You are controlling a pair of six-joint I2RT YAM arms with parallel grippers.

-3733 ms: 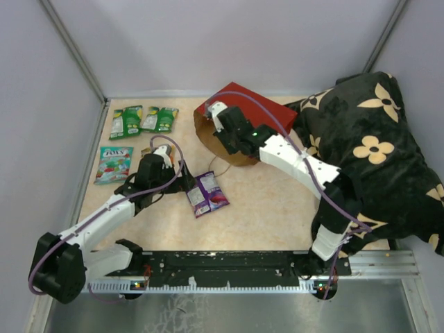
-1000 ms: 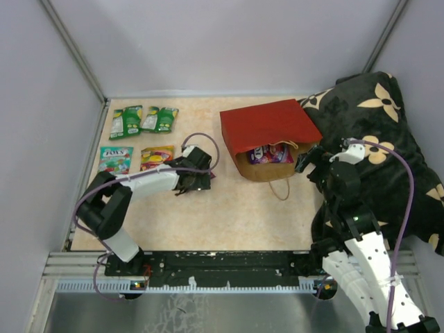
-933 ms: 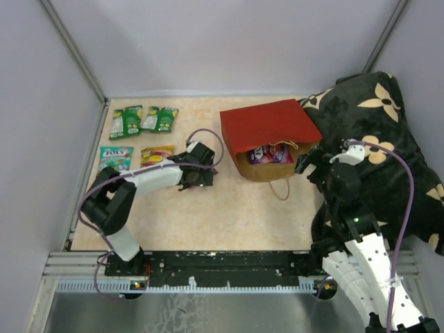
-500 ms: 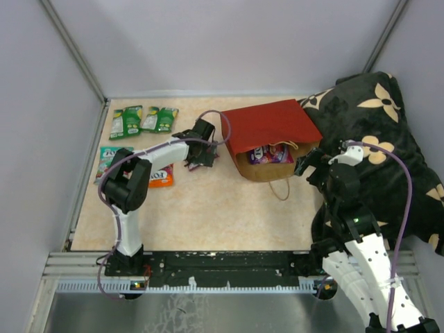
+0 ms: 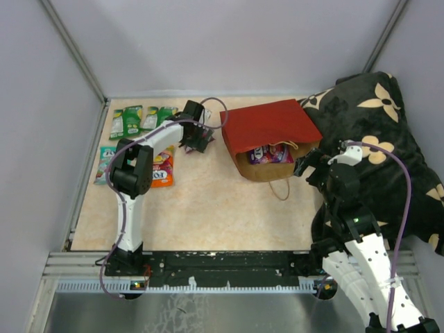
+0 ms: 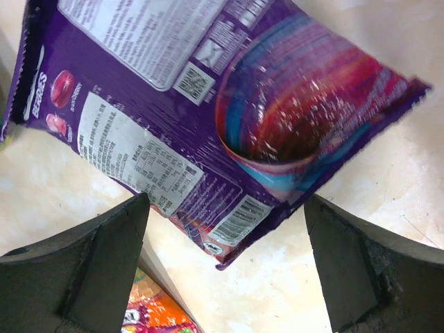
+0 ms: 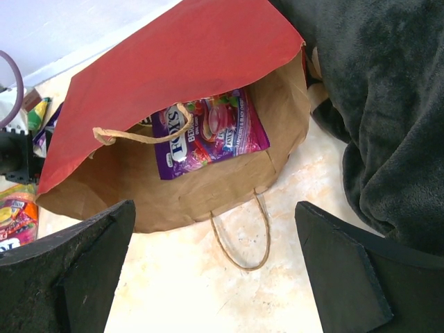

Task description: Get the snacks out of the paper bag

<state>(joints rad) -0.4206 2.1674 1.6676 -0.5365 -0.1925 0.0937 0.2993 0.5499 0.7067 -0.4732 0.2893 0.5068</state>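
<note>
Snack left inside: one purple packet [image 7: 208,132] lay flat in the paper bag [image 7: 173,69], just inside the mouth, and the upper string handle [image 7: 142,135] crossed its left end.
Direction: dead ahead of the right gripper [image 7: 214,229], centred between its fingers, beyond the bag's brown lower lip.
Long axis: crosswise, roughly parallel to the finger-to-finger line.
Nearer arm: the right one, facing the mouth.
Looks: glossy purple, white lettering, red fruit picture, face up; thin and likely slippery.
Right gripper: jaws wide apart, nothing in them.
Left gripper [image 6: 225,201]: jaws wide apart over another purple packet [image 6: 208,104] on the table, not clamped.
Beside: black pillow [image 7: 374,104] close on the right gripper's right.
Risk: the lower handle loop [image 7: 239,243] could snag a low reach.
</note>
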